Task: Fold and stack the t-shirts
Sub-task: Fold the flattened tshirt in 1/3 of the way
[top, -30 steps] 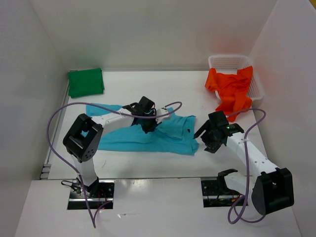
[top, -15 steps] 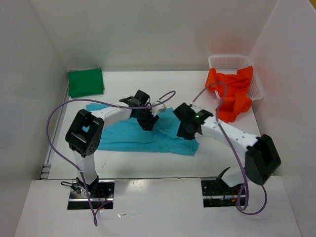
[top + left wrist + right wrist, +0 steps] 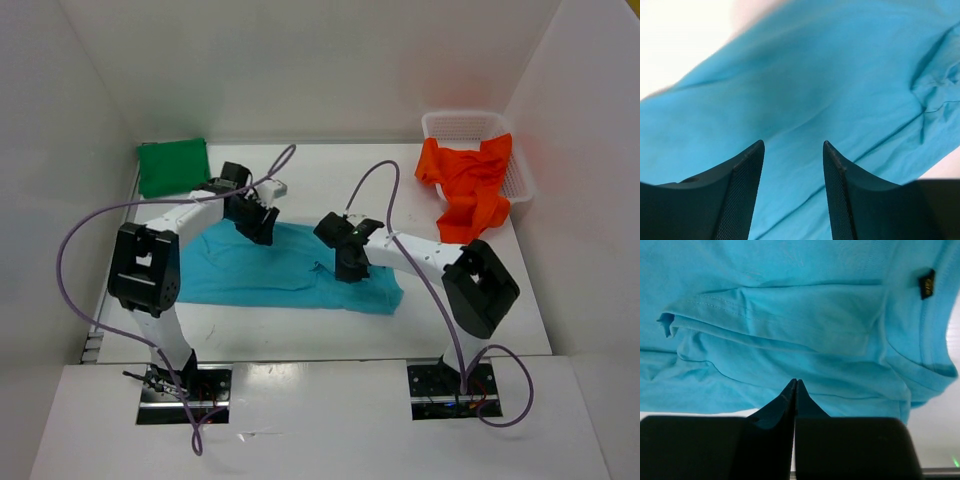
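The turquoise-blue t-shirt [image 3: 290, 272] lies spread across the middle of the table, collar and label [image 3: 926, 283] toward the right. My left gripper [image 3: 260, 226] hovers over its far left part. In the left wrist view the gripper [image 3: 793, 145] is open, with only turquoise cloth [image 3: 805, 85] below and nothing between the fingers. My right gripper [image 3: 347, 266] is above the shirt's right part. Its jaws [image 3: 796, 381] are shut tip to tip, with no cloth in them. A folded dark green t-shirt [image 3: 173, 166] lies at the far left corner. An orange-red t-shirt [image 3: 468, 185] hangs crumpled out of the basket.
A white mesh basket [image 3: 465, 124] stands at the far right against the wall. Purple cables [image 3: 385, 185] arc above both arms. White walls close in the table at the left, back and right.
The right arm swung left from beside the shirt to above its right part, and its jaws closed. The left gripper opened and drew back to the far left; the shirt now lies flatter.
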Controlling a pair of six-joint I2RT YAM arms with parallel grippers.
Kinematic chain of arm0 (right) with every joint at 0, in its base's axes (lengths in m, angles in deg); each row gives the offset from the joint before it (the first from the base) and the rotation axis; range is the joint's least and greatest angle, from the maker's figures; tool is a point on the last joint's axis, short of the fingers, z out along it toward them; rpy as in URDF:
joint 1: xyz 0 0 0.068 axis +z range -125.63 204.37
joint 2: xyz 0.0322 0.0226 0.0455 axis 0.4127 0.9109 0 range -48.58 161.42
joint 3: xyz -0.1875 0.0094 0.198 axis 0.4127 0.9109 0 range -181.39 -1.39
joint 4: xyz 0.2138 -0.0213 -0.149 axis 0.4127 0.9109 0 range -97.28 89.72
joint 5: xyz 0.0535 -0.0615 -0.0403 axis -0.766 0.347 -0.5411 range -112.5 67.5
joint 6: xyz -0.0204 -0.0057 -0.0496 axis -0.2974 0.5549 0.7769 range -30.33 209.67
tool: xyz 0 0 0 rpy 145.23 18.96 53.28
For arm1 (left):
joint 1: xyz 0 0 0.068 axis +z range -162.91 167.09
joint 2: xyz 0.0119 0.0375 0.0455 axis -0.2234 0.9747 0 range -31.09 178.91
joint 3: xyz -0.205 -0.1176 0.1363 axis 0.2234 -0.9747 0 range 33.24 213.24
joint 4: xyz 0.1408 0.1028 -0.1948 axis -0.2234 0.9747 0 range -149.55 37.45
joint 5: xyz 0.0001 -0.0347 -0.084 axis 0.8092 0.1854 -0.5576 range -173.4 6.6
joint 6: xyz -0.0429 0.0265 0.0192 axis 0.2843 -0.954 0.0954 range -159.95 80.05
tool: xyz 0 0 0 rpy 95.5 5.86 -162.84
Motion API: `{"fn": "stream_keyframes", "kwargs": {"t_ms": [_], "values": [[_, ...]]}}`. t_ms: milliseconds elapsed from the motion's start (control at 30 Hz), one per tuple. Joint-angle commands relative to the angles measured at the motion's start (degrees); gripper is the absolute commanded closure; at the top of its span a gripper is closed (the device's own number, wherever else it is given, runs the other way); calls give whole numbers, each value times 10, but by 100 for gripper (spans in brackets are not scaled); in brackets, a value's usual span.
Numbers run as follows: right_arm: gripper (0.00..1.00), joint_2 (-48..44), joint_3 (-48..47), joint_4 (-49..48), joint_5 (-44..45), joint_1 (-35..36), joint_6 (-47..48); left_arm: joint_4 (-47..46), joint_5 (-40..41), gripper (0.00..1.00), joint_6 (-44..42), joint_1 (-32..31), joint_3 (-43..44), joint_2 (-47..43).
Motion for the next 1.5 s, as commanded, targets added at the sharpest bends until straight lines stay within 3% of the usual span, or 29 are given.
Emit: {"fn": "stream_keyframes", "kwargs": {"t_ms": [0, 133, 367, 467, 1067, 1467], "values": [[100, 18, -20, -38, -8, 7, 29, 16, -26, 42, 24, 53, 2, -53], [100, 59, -46, -44, -20, 7, 37, 21, -26, 41, 24, 133, -14, -67], [100, 70, -40, -58, -40, 7, 38, 27, -26, 39, 24, 216, -54, -84], [100, 87, -48, -58, -9, 7, 31, 27, -31, 39, 24, 240, -66, -84], [100, 140, -130, -30, 85, -23, 47, 32, -31, 37, 14, 261, -72, -100], [100, 203, -247, -8, 115, -50, 94, 37, -14, 36, 3, 261, -82, -105]]}}
